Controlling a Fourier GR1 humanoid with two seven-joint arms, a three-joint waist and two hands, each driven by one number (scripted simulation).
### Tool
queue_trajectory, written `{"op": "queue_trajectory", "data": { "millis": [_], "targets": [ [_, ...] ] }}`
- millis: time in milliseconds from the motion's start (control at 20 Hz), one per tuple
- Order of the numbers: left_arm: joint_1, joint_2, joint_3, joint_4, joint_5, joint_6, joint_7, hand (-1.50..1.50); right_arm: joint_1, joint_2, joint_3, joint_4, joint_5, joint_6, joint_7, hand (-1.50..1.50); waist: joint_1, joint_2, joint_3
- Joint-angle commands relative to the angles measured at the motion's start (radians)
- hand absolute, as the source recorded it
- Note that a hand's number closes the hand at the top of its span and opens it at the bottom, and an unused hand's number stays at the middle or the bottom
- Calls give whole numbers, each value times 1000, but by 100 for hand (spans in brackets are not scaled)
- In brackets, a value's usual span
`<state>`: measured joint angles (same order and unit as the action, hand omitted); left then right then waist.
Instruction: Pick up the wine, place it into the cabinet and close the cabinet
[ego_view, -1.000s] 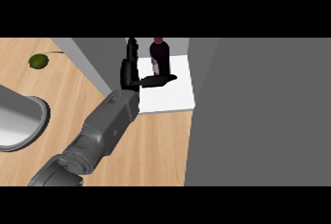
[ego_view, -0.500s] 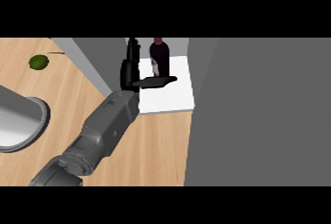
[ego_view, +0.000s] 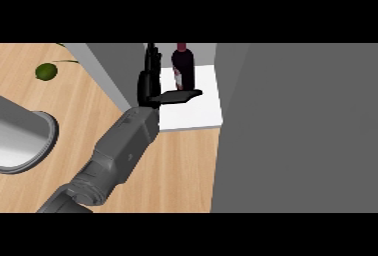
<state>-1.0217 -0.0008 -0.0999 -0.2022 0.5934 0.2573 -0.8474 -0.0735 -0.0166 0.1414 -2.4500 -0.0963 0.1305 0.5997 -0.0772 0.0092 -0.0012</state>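
A dark wine bottle (ego_view: 183, 65) with a red top stands upright on the white cabinet floor (ego_view: 198, 112), near the back. My left hand (ego_view: 150, 91) reaches in just to its left, with straight fingers (ego_view: 151, 60) pointing up alongside the bottle. The thumb (ego_view: 181, 95) sticks out to the right, in front of the bottle's base. Nothing is curled round the bottle, and I cannot tell whether the hand touches it. My right hand does not show.
A large grey panel (ego_view: 295, 125) fills the right side of the view, beside the cabinet opening. The grey cabinet side wall (ego_view: 111, 70) stands left of my hand. On the wooden counter lie a green fruit (ego_view: 46, 71) and a metal basin (ego_view: 22, 140) at the left edge.
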Motion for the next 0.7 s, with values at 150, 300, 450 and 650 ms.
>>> {"op": "queue_trajectory", "data": {
  "millis": [150, 300, 450, 650],
  "targets": [
    [182, 1, -203, -203, 132, 61, 39, -150, -7, 4, -11, -96, -19, -48, 93, -150, 30, -12, 1],
    [268, 1, -332, -363, 186, 152, 54, -150, 26, -23, -74, -36, -56, 5, -12, -150, 46, -12, 2],
    [388, 1, -448, -520, 217, 245, 35, -150, -5, -25, -54, -64, -43, -18, 64, -150, 60, -14, 1],
    [463, 1, -539, -666, 192, 363, 53, -150, 33, -6, -28, -58, 8, -19, 13, -150, 72, -13, 1]
  ]
}}
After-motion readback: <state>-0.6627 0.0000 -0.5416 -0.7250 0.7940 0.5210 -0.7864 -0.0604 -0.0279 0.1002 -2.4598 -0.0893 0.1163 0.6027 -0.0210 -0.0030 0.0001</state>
